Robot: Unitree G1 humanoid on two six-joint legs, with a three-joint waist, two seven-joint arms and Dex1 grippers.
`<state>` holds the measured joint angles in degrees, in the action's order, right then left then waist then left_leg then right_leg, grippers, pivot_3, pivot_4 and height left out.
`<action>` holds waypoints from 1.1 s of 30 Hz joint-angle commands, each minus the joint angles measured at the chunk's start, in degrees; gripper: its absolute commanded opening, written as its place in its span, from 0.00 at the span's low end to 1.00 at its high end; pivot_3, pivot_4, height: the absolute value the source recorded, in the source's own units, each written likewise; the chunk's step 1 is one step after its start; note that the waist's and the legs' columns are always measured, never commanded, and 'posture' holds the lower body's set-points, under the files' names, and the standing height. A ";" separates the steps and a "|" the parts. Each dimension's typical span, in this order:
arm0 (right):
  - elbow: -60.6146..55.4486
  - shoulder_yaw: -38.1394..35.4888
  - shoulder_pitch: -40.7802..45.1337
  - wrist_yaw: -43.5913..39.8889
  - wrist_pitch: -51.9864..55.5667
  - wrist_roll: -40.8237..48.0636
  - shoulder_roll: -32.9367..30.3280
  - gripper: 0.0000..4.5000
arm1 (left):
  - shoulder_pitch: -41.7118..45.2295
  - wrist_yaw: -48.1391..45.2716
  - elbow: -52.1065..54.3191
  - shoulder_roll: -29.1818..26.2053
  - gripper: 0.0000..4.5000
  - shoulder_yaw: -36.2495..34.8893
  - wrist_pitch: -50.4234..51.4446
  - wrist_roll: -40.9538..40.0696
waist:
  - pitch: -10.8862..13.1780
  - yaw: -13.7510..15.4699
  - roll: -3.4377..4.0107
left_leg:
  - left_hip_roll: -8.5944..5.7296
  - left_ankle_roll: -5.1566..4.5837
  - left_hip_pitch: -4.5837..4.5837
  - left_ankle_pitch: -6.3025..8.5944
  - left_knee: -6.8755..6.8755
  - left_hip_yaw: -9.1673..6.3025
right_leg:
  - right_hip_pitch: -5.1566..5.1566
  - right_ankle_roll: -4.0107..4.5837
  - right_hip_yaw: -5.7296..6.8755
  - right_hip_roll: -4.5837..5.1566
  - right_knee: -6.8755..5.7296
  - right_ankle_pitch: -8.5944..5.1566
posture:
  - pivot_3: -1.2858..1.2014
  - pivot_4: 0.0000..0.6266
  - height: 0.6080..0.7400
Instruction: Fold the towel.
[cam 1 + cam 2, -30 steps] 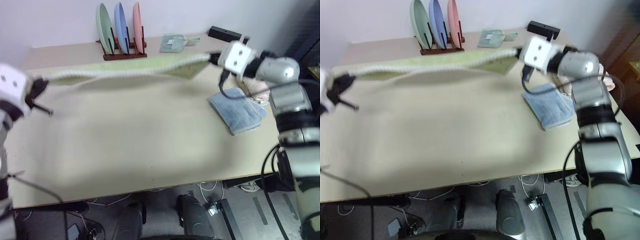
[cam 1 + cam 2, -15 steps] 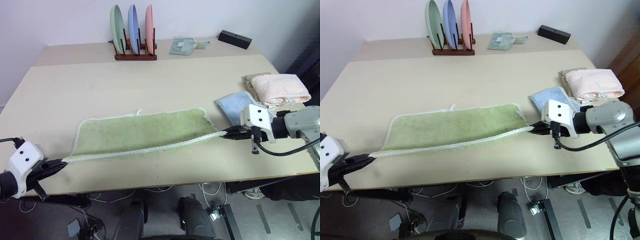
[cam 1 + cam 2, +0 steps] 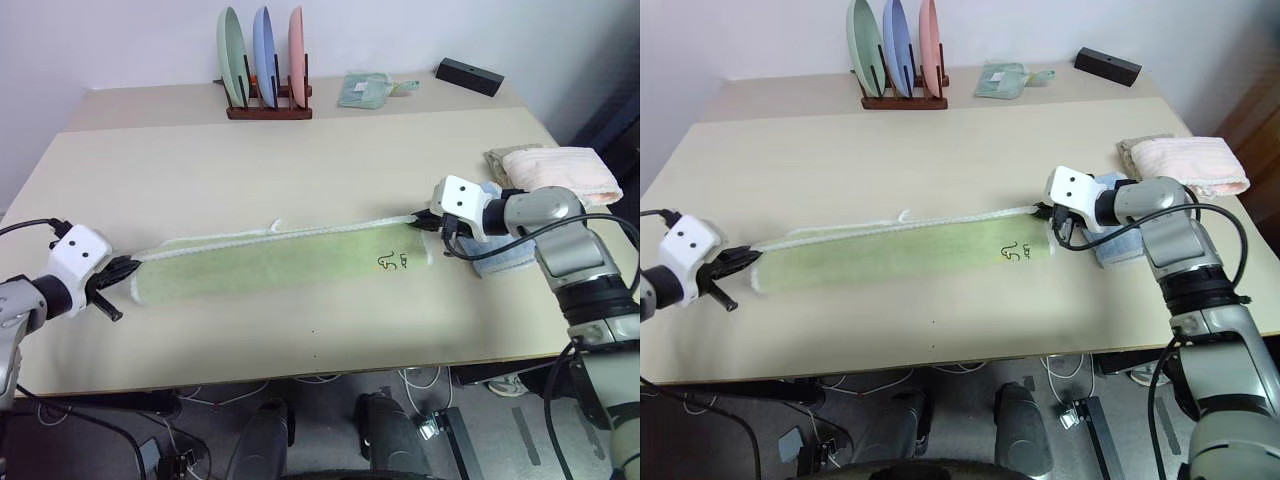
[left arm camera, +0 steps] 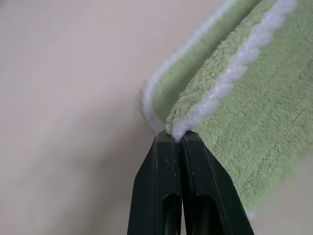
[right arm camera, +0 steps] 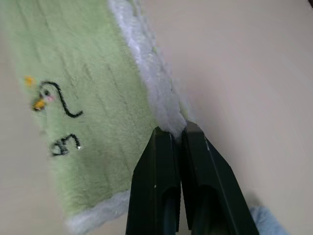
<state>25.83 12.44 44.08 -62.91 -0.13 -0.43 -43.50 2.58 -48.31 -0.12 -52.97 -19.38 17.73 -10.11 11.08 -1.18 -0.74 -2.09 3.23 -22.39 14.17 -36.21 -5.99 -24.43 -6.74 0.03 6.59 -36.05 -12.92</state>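
The light green towel [image 3: 280, 262] lies on the table [image 3: 300, 170] as a long narrow strip, doubled lengthwise, with a small dark embroidered mark [image 3: 390, 262] near its right end. My left gripper [image 3: 122, 268] is shut on the white-trimmed corner at the towel's left end, low over the table. My right gripper [image 3: 420, 222] is shut on the trimmed corner at the right end. In the left wrist view the towel's corner [image 4: 195, 115] is pinched at the tips of my left gripper [image 4: 177, 137]. The right wrist view shows the trim [image 5: 146, 83] clamped in my right gripper [image 5: 177, 131].
A folded light blue towel [image 3: 500, 258] lies just right of my right gripper, with a folded pale pink towel [image 3: 555, 170] behind it. At the back stand a rack of three plates [image 3: 265, 70], a small green packet [image 3: 365, 90] and a black box [image 3: 470, 77].
Half a second ago both grippers held the towel's near edge stretched out close to the table's front. They have carried it back over the far edge, so the towel now lies doubled.
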 commanded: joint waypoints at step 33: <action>-36.08 -25.82 -22.99 11.82 43.06 29.57 1.33 0.99 | 4.68 18.23 -0.25 10.96 0.77 -7.09 -2.02 -4.14 | -0.03 -1.14 -0.03 | -0.01 0.02 0.01 -0.02 -0.03 -0.14 | 0.03 -0.05 0.01 0.02 -0.11 0.03 | 0.52 0.24 1.00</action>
<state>-3.94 -9.64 21.61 -53.92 36.02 23.42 -43.22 7.37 -30.87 -4.78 -41.91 -24.42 16.85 -13.24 11.06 -2.32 -0.77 -2.10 3.25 -22.38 14.15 -36.25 -6.12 -24.40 -6.79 0.04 6.61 -36.16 -12.89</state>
